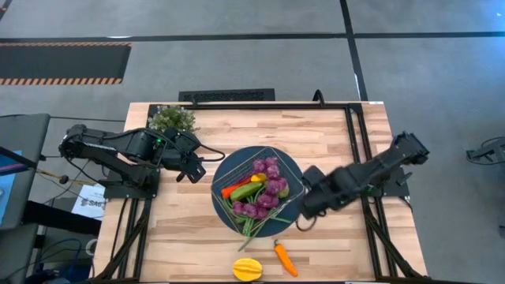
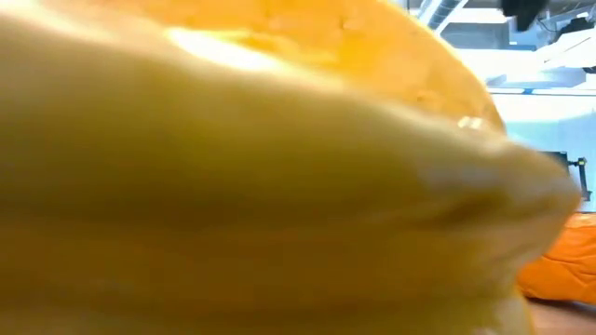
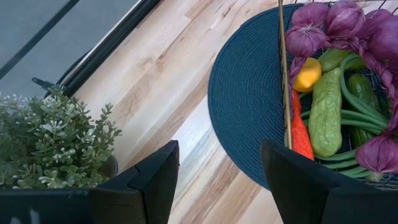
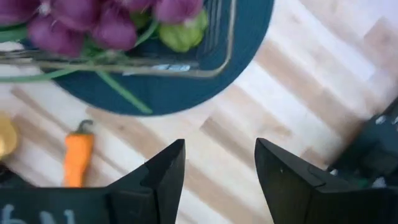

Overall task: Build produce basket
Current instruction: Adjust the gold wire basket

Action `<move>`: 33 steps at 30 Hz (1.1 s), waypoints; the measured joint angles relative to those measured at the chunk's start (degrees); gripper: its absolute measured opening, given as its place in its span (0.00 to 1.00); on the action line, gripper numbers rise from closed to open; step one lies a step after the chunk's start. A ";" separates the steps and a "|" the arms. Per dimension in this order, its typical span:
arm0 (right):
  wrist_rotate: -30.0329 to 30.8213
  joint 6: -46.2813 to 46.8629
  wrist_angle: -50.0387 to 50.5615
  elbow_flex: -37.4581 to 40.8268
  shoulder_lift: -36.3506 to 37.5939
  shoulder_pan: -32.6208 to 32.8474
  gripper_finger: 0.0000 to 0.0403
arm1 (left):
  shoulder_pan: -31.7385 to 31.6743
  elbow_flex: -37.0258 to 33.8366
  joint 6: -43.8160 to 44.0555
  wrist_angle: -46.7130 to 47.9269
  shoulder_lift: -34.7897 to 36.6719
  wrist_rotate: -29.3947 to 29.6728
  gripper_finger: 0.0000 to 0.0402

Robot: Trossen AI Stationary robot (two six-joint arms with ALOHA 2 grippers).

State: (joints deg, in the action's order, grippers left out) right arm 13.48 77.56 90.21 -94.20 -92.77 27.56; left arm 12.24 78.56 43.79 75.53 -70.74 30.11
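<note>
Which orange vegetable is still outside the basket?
The orange chili pepper with the green stem, lying bare on the wooden table beside the yellow ribbed fruit. The other orange piece already lies inside the silvery wire-mesh basket.

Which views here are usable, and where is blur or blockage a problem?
High view: sharp, except the motion-smeared right gripper. Low view: almost wholly blocked by the out-of-focus yellow ribbed fruit. Left wrist view: crisp on the basket. Right wrist view: soft, chili pepper blurred.
</note>
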 joint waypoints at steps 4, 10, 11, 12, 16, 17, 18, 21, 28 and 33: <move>0.02 6.83 -0.23 0.01 0.00 4.45 0.52 | -0.01 0.00 0.26 0.00 0.00 0.00 0.53; 0.04 16.27 -0.22 0.09 -0.33 10.78 0.51 | 0.00 0.00 0.97 -0.03 0.00 0.11 0.53; 0.04 17.65 -0.16 0.08 -0.33 11.75 0.50 | -0.01 0.00 0.98 -0.02 0.00 0.11 0.53; 0.04 18.86 -0.15 0.09 -0.33 12.63 0.50 | -0.01 0.00 0.98 -0.02 0.00 0.13 0.53; 0.06 23.01 -0.17 0.09 -0.33 16.04 0.49 | -0.01 0.00 1.01 -0.02 0.00 0.35 0.53; 0.06 23.97 -0.21 0.09 -0.33 16.84 0.49 | 0.00 0.00 1.03 -0.03 0.01 0.37 0.53; 0.06 24.72 -0.21 0.09 -0.33 17.58 0.49 | 0.01 0.00 1.03 -0.02 0.00 0.37 0.53; 0.04 26.58 -0.21 0.09 -0.33 19.46 0.50 | -0.01 0.00 1.03 -0.02 0.00 0.39 0.53; 0.06 28.92 -3.12 0.09 -0.33 21.88 0.49 | 0.01 0.00 1.02 -0.02 0.00 0.57 0.53; 0.13 28.69 -7.97 0.07 -0.84 23.00 0.49 | -0.01 0.00 0.85 -0.02 0.00 0.82 0.53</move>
State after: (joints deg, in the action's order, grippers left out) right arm 13.61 106.25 82.24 -94.13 -93.61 50.56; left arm 12.23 78.56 44.64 75.50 -70.74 30.93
